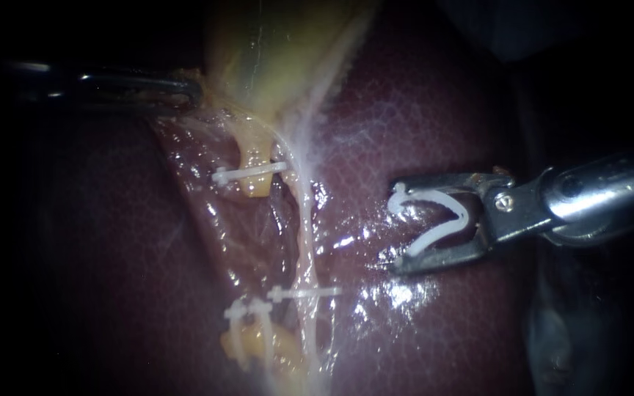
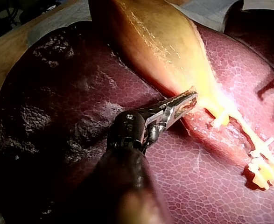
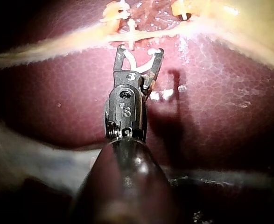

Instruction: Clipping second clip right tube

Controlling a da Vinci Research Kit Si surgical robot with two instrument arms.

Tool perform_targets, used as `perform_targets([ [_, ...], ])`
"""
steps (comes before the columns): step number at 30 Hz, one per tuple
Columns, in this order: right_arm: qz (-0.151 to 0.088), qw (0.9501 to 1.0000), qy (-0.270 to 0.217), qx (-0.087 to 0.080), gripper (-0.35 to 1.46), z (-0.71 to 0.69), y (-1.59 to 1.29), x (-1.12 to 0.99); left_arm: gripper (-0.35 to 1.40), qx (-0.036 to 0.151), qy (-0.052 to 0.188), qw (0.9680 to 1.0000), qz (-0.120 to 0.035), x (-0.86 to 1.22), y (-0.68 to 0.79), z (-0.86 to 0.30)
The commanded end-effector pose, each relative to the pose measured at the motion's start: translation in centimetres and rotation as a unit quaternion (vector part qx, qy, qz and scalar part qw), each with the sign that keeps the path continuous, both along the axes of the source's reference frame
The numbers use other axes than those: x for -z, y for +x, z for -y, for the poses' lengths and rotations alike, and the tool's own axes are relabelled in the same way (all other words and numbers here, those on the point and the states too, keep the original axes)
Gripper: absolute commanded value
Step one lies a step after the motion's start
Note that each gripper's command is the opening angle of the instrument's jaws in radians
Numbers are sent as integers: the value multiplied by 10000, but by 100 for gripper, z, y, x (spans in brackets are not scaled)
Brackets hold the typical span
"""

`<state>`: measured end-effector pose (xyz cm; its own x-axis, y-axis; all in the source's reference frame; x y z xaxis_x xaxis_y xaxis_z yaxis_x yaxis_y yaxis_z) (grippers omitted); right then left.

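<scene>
The dark red, wet liver [image 1: 420,110] fills most of the endoscope view. The pale yellow gallbladder [image 1: 280,51] hangs into the upper centre of the frame.

My right instrument [image 1: 399,226], a shiny metal shaft, comes in from the right edge. Its jaws stand wide apart at the centre right, over bare liver. They carry between them an open white V-shaped plastic clip [image 1: 434,195], which touches both jaws. My left instrument [image 1: 188,92] lies at the upper left. Its jaws look closed on the lower end of the gallbladder, and I judge that they hold it stretched.

The right tube [image 1: 306,235], a thin whitish strand, runs from the gallbladder down the centre of the frame. It is near the loaded jaws but apart from them. The short yellow left tube [image 1: 256,158] lies just beside it.

One closed white clip [image 1: 306,292] already sits across the right tube at the lower centre. The left tube bears a white clip [image 1: 247,174] above and a pair of white clips [image 1: 247,314] below.

In my judgement the task is about half done: the second clip is loaded, but it is not yet around the tube. What is left is to bring the jaws around the strand and to close them.
</scene>
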<state>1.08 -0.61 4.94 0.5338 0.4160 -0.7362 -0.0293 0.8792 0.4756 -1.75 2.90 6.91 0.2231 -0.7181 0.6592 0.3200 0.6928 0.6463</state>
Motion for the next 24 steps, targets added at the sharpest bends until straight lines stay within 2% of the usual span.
perform_targets([
  [1, -21, 9999, 127, -75, 49, 2, 1, -2, -35, -1, -2, 10000, -4, 0, 0, 0],
  [7, -133, 9964, 795, -273, 46, 9, 10, -11, -35, 2, -2, 10000, -6, 1, -1, 0],
  [13, -85, 9878, 1479, -471, 46, 22, 24, -32, -35, 12, -2, 10000, -13, 3, -2, 2],
  [24, -53, 9721, 2257, -630, 46, 38, 41, -80, -35, 18, -4, 10000, -18, 4, -4, 3],
])
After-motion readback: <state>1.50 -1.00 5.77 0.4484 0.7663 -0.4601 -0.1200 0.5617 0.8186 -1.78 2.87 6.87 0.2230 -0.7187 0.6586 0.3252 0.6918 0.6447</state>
